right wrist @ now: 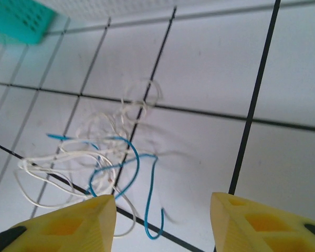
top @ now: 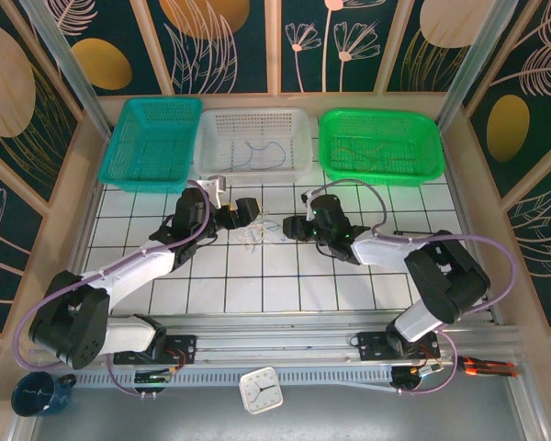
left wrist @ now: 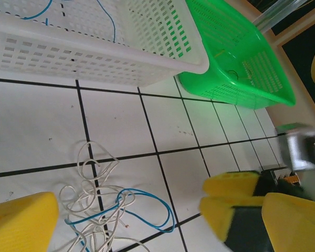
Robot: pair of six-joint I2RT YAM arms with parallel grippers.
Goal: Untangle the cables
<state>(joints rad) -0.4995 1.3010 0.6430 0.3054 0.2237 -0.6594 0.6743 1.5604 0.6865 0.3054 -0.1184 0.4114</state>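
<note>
Where overhead blurs the cables (top: pixel 257 237), wrist views show blue strands; left pincer (left wrist: pixel 157 212) wide, right pincer (right wrist: pixel 163 210) apparently open.

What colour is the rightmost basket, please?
The basket is bright green, clearest in the top external view.

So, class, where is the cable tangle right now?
In the top view, the cable tangle lies on the tiled table between the left end effector and right end effector, near the white basket.

Tiled table (top: pixel 285 285) under cables (top: pixel 257 237), teal basket (top: pixel 151 138), white basket (top: pixel 253 119), green basket (top: pixel 422 138)
</note>
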